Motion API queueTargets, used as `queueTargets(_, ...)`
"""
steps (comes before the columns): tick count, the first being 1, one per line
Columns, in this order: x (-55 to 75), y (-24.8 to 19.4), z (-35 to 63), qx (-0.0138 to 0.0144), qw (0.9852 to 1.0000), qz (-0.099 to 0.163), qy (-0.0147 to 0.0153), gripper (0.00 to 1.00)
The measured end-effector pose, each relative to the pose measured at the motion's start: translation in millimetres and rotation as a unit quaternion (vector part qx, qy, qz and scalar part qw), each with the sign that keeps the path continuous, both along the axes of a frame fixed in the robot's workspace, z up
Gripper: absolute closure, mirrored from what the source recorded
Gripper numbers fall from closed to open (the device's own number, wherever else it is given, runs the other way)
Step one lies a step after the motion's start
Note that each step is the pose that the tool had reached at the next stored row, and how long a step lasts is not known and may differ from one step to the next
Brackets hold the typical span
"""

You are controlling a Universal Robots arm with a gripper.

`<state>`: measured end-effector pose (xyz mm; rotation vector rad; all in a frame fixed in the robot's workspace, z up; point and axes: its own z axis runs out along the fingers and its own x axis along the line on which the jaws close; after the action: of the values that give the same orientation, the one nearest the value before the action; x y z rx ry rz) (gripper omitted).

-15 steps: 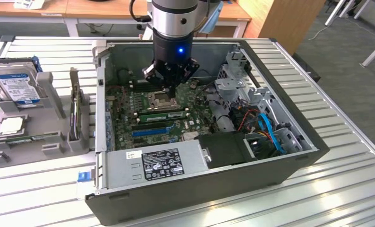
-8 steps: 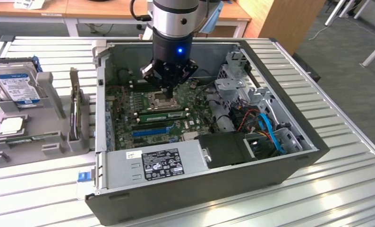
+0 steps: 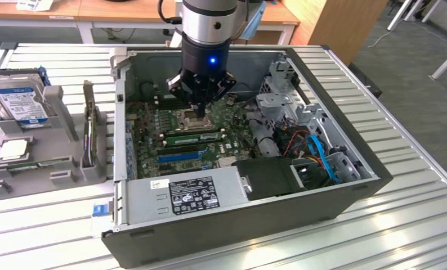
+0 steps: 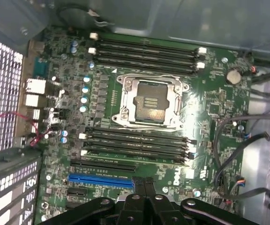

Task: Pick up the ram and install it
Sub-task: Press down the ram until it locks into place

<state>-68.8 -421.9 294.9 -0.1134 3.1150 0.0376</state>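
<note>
- Nearest, at the front of the open computer case (image 3: 344, 194), sits the grey power supply (image 3: 186, 194) with its label facing up, and just behind it the blue expansion slot (image 3: 182, 156) on the motherboard (image 4: 219, 108).
- Next back are the black memory slots beside the processor socket (image 4: 149, 101). The ram, a green stick, lies in a holder on the exterior view's left, not carried.
- Above the motherboard, the gripper (image 3: 201, 121) points straight down with its fingers pinched together and nothing between them. Its tips are well above the board.
- From the wrist view, the closed fingertips (image 4: 145, 185) show below the lower bank of slots, at the right end of the blue slot.
- By my judgement the ram is still to be picked up and installed. Seating it calls for a straight, even push until both end latches close.
- Farther off, on the exterior view's left, a holder (image 3: 58, 169) keeps a hard drive (image 3: 17, 104).
</note>
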Motion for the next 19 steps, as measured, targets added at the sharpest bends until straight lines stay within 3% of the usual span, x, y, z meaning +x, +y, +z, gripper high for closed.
queueTargets(19,0.0,0.0,0.0,0.0019,1.0,-0.006,0.0,0.9)
